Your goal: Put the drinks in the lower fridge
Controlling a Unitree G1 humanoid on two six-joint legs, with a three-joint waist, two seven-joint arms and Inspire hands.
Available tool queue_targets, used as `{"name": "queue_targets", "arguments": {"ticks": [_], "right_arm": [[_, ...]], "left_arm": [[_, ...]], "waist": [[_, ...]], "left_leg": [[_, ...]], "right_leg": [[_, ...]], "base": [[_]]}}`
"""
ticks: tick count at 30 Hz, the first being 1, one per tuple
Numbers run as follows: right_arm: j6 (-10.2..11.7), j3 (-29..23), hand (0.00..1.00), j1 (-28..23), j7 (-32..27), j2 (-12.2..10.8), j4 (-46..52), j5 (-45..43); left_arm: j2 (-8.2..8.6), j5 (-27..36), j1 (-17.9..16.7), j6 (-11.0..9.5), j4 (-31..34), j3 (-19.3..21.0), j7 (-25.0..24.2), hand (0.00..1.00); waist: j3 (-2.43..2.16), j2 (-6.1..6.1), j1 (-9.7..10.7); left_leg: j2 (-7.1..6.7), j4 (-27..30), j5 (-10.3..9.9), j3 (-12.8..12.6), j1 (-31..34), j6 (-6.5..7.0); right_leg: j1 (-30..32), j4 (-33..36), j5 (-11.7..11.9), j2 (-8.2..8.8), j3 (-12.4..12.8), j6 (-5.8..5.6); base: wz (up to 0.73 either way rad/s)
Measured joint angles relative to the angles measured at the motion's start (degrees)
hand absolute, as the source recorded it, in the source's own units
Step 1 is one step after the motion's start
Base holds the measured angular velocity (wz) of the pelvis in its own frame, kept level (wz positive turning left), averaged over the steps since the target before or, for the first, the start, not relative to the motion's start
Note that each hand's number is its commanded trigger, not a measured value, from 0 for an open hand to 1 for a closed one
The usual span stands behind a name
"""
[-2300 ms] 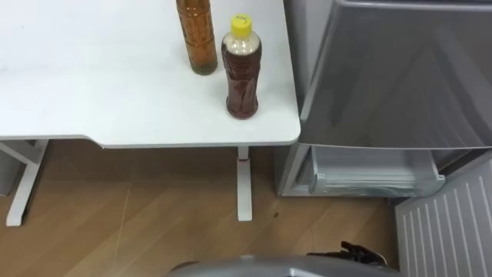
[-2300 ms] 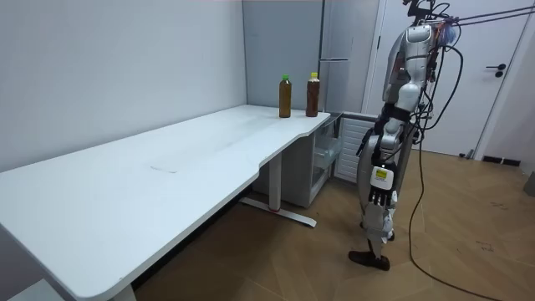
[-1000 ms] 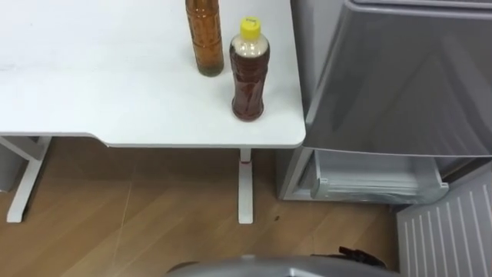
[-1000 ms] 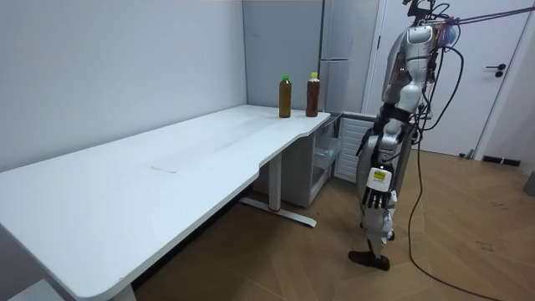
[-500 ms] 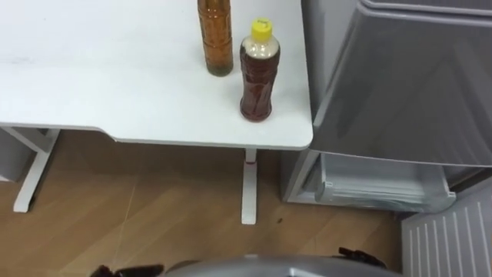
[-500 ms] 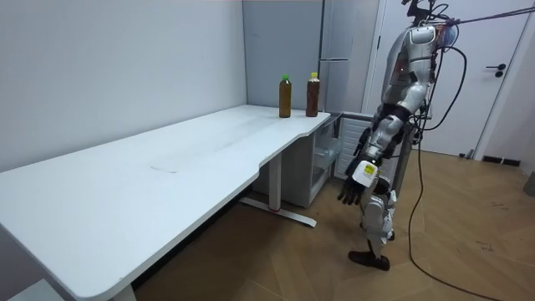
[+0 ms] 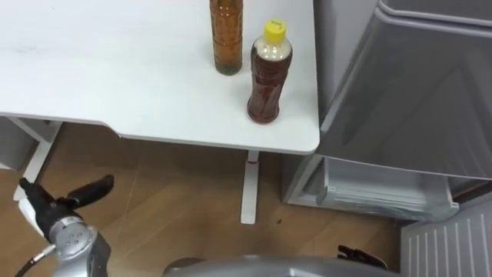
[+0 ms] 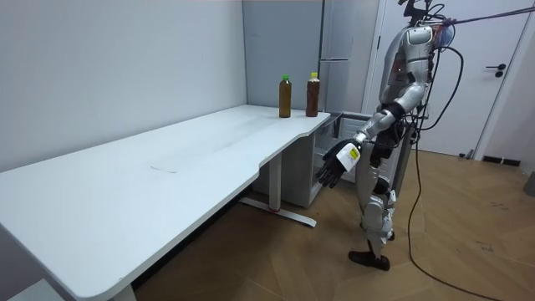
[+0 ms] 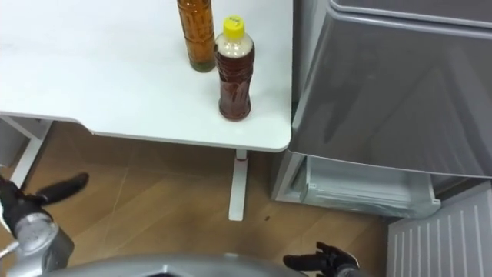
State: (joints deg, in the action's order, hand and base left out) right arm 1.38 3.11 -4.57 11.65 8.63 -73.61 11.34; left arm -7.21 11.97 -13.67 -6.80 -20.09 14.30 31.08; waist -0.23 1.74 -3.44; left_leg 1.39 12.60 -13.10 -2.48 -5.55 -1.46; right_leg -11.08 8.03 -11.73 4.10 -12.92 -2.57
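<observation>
Left hand (image 7: 54, 206), fingers spread, empty, hovered below table (image 7: 115, 77) near edge; yellow-capped bottle (image 7: 267, 77), amber bottle (image 7: 227, 38) far right by fridge (image 7: 415, 92).

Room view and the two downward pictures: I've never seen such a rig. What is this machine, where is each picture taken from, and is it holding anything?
It is a humanoid robot standing on two legs beside a white table. The room view comes from a camera across the room and shows it whole. The other two come from a camera pair on its head, looking down. On the table's corner stand two brown drinks: a yellow-capped bottle and a green-capped bottle. Beside the table is a grey fridge with its lower compartment open. The left robot hand is held out in front, fingers spread, holding nothing. The right robot hand hangs low.
</observation>
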Motion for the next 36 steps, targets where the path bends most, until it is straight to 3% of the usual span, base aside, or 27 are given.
{"name": "queue_targets", "arguments": {"ticks": [2, 9, 13, 16, 18, 23, 30, 36], "right_arm": [[0.57, -0.1, 0.0, -0.06, 0.24, 0.13, 0.01, -0.2], [1.97, -1.6, 0.0, -1.1, 1.67, 0.43, 0.5, 0.17], [2.94, -2.73, 0.0, -1.09, 2.33, 0.5, -0.08, -0.21], [3.56, -2.68, 0.0, -0.92, 2.32, 0.69, -0.27, -0.11], [4.2, -2.54, 0.0, -1.02, 2.32, 0.98, -0.92, 0.57], [4.85, -2.34, 0.0, 0.13, 3.18, 1.17, -2.48, 0.86], [5.59, -1.22, 0.0, 0.59, 3.54, 1.11, -3.34, 1.7], [7.22, 0.16, 0.0, 1.16, 3.51, 0.97, -4.26, 2.05]], "left_arm": [[-0.05, -3.27, 0.23, -1.86, 2.32, -0.01, 1.05, 0.0], [-0.05, -11.6, 0.23, -4.76, 16.26, -0.32, 4.26, 0.0], [-0.08, -14.27, 0.12, -4.89, 23.33, -0.42, 4.31, 0.0], [-0.82, -14.28, 0.13, -5.58, 30.29, -2.72, 4.08, 0.0], [-1.29, -15.68, 0.17, -6.56, 32.88, -4.43, 2.93, 0.0], [-1.29, -17.95, 0.59, -6.59, 38.26, -5.43, 0.06, 0.0], [-1.36, -18.12, 5.19, -7.49, 46.03, -8.44, -5.24, 0.0], [-1.45, -16.84, 8.21, -7.71, 46.13, -12.46, -12.85, 0.0]], "waist": [[0.02, -0.31, 0.19], [0.05, -0.45, 0.74], [0.09, -0.68, 1.57], [0.21, -1.1, 1.91], [0.36, -1.39, 2.03], [0.45, -0.97, 3.19], [0.42, -0.05, 3.4], [0.55, 0.0, 4.27]], "left_leg": [[0.0, -0.1, -0.01, 0.01, -0.04, 0.01], [-0.01, 0.11, 0.0, 0.3, -0.01, 0.01], [-0.01, 0.22, 0.0, 0.3, -0.08, 0.0], [-0.03, 0.13, 0.0, 0.29, -0.12, 0.01], [-0.03, 0.12, 0.01, 0.29, -0.18, 0.0], [-0.03, 0.08, 0.02, 0.31, -0.14, 0.0], [-0.25, 0.12, 0.04, 0.25, -0.06, 0.03], [-0.2, 0.14, 0.04, 0.34, -0.16, 0.03]], "right_leg": [[-0.02, 0.0, 0.03, -0.02, 0.2, 0.02], [0.04, 0.0, 0.1, -0.08, 0.3, 0.06], [-0.01, -0.09, 0.11, -0.12, 0.54, 0.09], [0.02, -0.15, 0.11, -0.12, 0.54, 0.08], [0.01, -0.23, 0.11, -0.14, 0.59, 0.08], [0.09, -0.33, 0.09, -0.13, 0.66, 0.06], [-0.06, -1.09, 0.09, -0.13, 1.87, 0.05], [-0.05, -0.67, 0.1, -0.2, 2.05, 0.07]], "base": [[-0.05], [-0.01], [0.0], [0.0], [0.0], [0.0], [0.0], [0.0]]}}
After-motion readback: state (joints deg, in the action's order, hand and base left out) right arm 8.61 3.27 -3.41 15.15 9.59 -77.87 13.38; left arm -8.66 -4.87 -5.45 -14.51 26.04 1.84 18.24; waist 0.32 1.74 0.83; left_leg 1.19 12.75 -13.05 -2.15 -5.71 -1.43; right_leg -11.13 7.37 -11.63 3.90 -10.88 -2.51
